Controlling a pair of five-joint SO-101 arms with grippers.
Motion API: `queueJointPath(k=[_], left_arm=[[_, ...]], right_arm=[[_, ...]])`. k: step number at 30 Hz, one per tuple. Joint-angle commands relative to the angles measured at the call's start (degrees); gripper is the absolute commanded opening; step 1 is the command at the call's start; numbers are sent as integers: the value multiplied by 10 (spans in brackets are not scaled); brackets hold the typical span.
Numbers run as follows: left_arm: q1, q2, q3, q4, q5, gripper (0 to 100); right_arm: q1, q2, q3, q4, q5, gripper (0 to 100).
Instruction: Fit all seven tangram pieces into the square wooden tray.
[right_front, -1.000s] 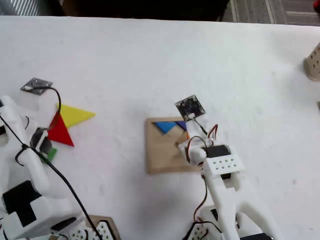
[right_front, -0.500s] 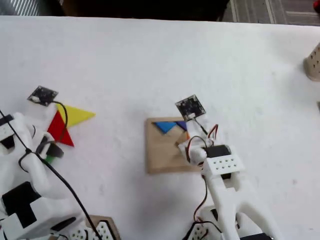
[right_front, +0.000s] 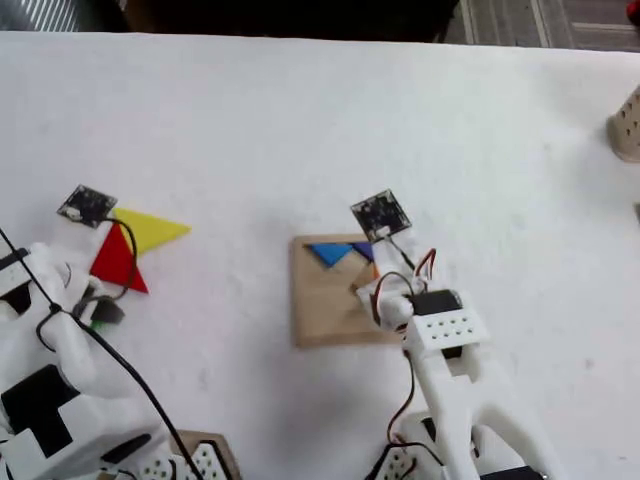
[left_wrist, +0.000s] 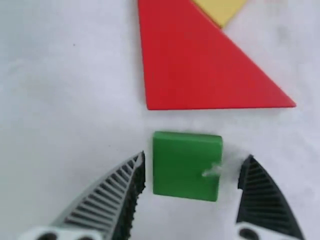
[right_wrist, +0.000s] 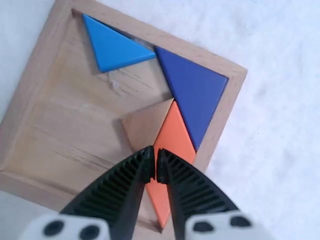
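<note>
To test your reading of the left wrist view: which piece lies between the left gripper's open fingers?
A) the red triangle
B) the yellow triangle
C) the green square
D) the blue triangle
C: the green square lies flat between the open fingers of the left gripper, just clear of the red triangle.

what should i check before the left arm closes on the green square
1. left gripper open: ok
2. green square between its fingers: ok
3. red triangle apart from the square: ok
4. bare floor free in the wooden tray: ok
5. right gripper off the tray: not ok, shut above it by the orange piece
</note>
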Motion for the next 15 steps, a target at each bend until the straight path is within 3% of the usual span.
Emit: queueJointPath(k=[1, 8, 15], left_arm=[[-7, -20, 11, -54, -4, 297], [-4, -14, 49, -105, -6, 268], [-7, 106, -11, -112, -4, 269]], right_arm=[[4, -16, -2, -5, 6, 19], [5, -16, -2, -5, 6, 19], [5, -15, -2, -5, 6, 19]])
